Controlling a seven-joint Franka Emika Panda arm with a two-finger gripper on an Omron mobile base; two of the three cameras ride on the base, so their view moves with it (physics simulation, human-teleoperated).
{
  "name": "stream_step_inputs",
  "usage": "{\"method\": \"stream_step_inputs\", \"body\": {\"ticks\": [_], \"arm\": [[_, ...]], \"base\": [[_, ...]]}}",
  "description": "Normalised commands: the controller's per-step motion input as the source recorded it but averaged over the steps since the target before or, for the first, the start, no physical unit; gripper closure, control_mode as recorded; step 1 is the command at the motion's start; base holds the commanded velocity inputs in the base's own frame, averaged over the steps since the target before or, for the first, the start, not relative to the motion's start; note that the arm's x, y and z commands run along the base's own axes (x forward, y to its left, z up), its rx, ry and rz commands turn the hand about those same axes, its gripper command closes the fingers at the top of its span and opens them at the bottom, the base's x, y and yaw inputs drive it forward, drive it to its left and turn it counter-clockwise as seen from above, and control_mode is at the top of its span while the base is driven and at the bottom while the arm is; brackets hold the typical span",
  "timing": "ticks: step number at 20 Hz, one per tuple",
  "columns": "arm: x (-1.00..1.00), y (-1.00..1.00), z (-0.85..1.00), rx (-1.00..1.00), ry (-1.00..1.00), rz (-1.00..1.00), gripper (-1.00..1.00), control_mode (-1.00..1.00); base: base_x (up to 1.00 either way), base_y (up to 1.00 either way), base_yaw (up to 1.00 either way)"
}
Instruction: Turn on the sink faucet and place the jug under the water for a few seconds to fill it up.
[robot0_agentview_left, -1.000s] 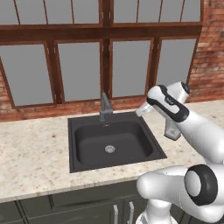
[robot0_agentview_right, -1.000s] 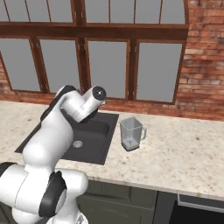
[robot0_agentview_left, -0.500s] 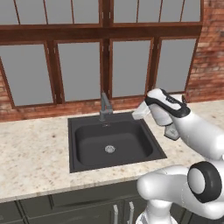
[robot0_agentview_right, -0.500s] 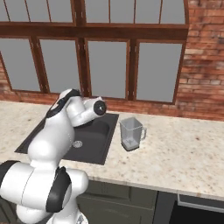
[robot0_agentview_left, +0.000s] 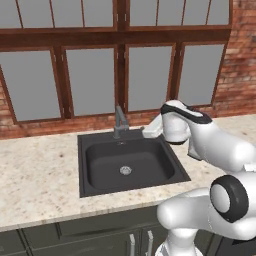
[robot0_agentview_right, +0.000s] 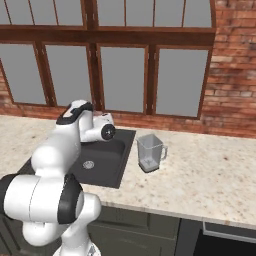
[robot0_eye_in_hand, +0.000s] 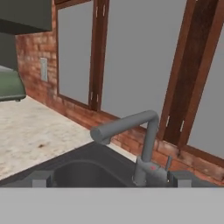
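The grey sink faucet (robot0_agentview_left: 120, 122) stands at the back rim of the black sink (robot0_agentview_left: 100, 187), its spout (robot0_eye_in_hand: 120, 125) angled over the basin and its lever (robot0_eye_in_hand: 168, 162) on the side. No water is in view. My gripper (robot0_agentview_left: 146, 132) hovers just right of the faucet, above the sink's back right corner. In the hand view the gripper (robot0_eye_in_hand: 110, 180) is open and empty, and the fingertips (robot0_eye_in_hand: 41, 179) frame the faucet (robot0_eye_in_hand: 146, 146). The clear jug (robot0_agentview_right: 150, 152) stands upright on the counter, right of the sink (robot0_agentview_right: 107, 172).
A brick wall and wood-framed windows (robot0_agentview_left: 92, 80) rise close behind the faucet. A speckled stone counter (robot0_agentview_left: 35, 180) lies on both sides of the sink. A green appliance (robot0_eye_in_hand: 9, 85) and a wall outlet (robot0_eye_in_hand: 43, 69) are further along the counter.
The arm has lowered and the hand has shifted left, from beside the sink's right edge to close by the faucet. The gripper stays open. The jug has not moved.
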Motion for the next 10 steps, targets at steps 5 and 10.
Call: {"method": "stream_step_inputs", "body": {"ticks": [5, 10], "arm": [[0.18, 0.03, -0.21, 0.01, -0.10, -0.04, -1.00, -1.00], [0.30, 0.05, -0.02, 0.00, -0.01, -0.02, -1.00, -1.00]], "base": [[0.00, 0.00, 0.00], [0.00, 0.00, 0.00]]}}
